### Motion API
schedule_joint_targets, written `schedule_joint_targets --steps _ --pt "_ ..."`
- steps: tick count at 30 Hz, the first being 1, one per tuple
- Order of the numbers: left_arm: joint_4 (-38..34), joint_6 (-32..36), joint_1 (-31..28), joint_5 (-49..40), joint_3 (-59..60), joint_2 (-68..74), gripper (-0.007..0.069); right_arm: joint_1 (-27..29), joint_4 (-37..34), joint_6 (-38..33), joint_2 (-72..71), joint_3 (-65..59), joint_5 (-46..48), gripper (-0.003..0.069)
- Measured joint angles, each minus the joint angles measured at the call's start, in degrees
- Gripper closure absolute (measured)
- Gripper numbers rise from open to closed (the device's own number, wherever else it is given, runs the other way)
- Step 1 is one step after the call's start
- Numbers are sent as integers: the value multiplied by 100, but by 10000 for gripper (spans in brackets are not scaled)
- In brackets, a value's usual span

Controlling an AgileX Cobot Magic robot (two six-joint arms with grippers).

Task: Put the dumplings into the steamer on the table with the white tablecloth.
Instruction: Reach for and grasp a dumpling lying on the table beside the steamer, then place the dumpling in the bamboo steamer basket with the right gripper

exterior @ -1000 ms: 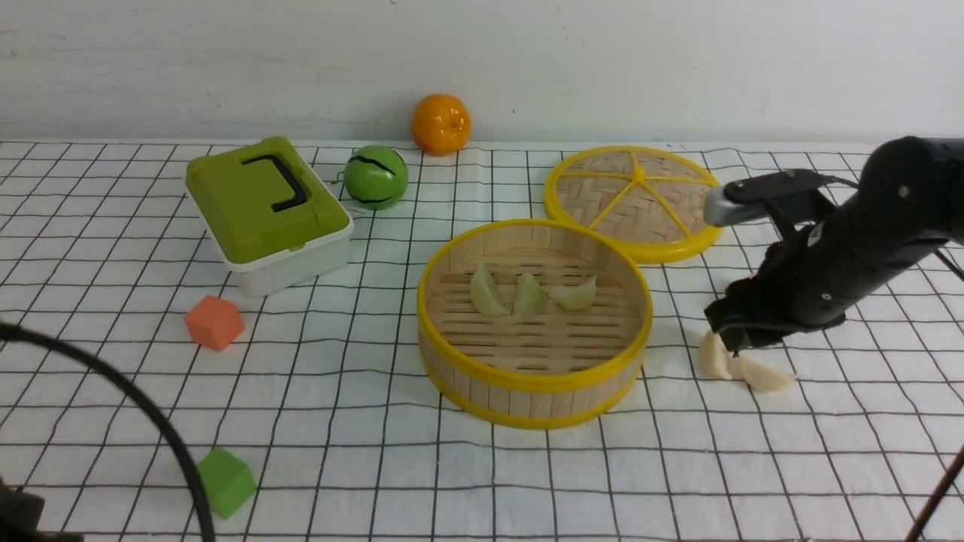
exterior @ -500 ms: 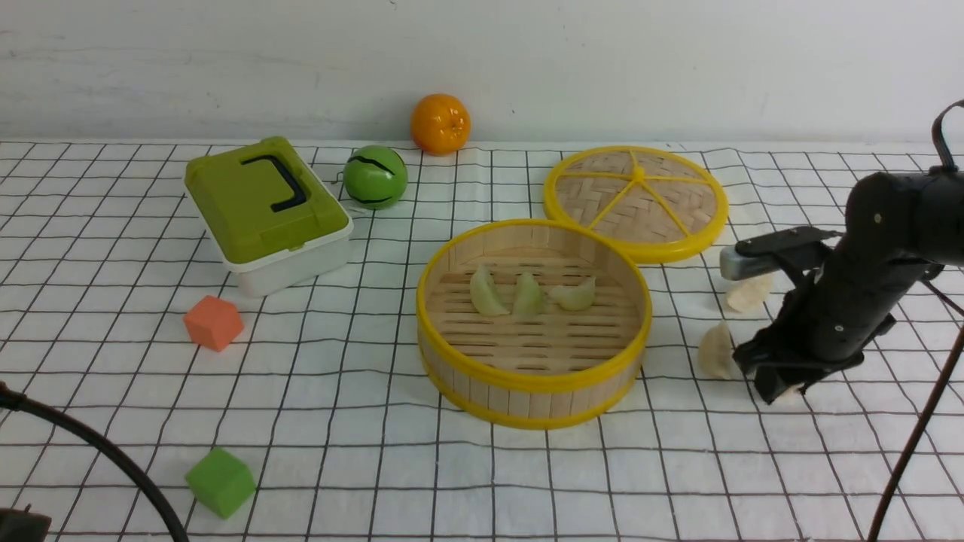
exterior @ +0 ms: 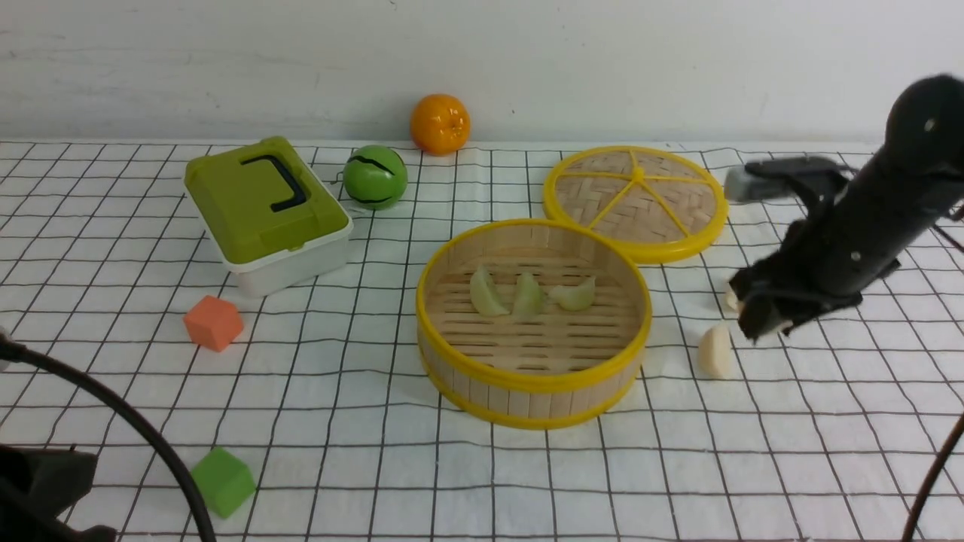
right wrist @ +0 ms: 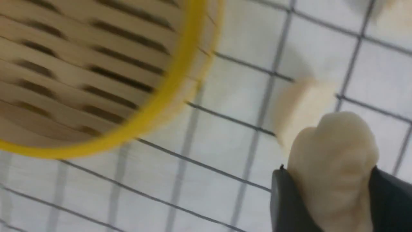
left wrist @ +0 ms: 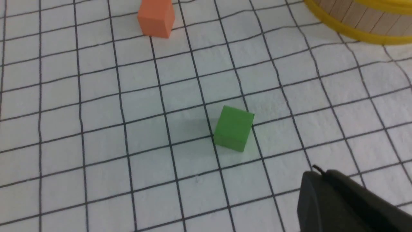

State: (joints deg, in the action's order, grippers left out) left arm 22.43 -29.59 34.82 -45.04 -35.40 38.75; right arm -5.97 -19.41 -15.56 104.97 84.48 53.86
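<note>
Steamer [exterior: 527, 403] stands in the middle of the white tablecloth [exterior: 339, 391], with three green dumplings [exterior: 529, 295] lying on its slats. At its three o'clock a loose cream dumpling [exterior: 715, 351] lies on the cloth. Just beyond, the right gripper [exterior: 762, 322] hangs above the cloth, and a second cream dumpling [exterior: 730, 299] peeks out from behind it. The woven lid [exterior: 636, 199] lies at one o'clock, the orange cube [exterior: 214, 322] at nine and the green cube [exterior: 222, 482] at eight.

Left wrist view: the left gripper [left wrist: 334, 199], fingers pressed together, hovers near the green cube.

Right wrist view: the right gripper's dark fingers [right wrist: 286, 199] pinch a pleated cream dumpling [right wrist: 331, 161] above the cloth, outside the steamer's yellow rim.
</note>
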Motion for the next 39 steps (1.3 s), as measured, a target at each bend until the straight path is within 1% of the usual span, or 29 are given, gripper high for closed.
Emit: schedule_joint_targets --steps 1,3,5,7,8,9,11,13,19,22,34,37,38,39 --pt "13 -110 0 121 75 0 637 -93 -319 0 -129 69 -14 376" --pt "35 -229 0 299 187 0 637 -313 -701 5 -231 114 -85 376" --pt "47 -365 0 451 293 0 637 -702 -1037 18 -220 131 -268 376" --pt "61 -428 0 507 337 0 637 -1021 -1144 82 -145 131 -430 376" --pt "67 -499 0 519 358 0 637 -1338 -1218 168 10 131 -732 376" --pt "73 -532 0 525 362 0 637 -1540 -1238 203 128 131 -903 376" --pt "85 -604 0 559 380 0 637 -1860 -1257 270 379 131 -1400 376" --pt "85 -653 0 559 380 0 637 -2047 -1295 305 614 131 -1787 376" --pt "97 -723 0 559 380 0 636 -2101 -1549 312 1107 120 -2477 376" --pt "97 -735 0 559 380 0 636 -2095 -1675 312 1202 120 -2629 377" --pt "97 -735 0 587 380 0 625 -2134 -1921 307 1466 128 -2678 375" --pt "97 -735 0 609 380 0 623 -2140 -1941 307 1466 128 -2643 325" --pt "97 -735 0 615 380 0 623 -2140 -1941 307 1466 128 -2635 319" --pt "97 -735 0 634 397 0 622 -2140 -1941 307 1430 128 -2601 270"
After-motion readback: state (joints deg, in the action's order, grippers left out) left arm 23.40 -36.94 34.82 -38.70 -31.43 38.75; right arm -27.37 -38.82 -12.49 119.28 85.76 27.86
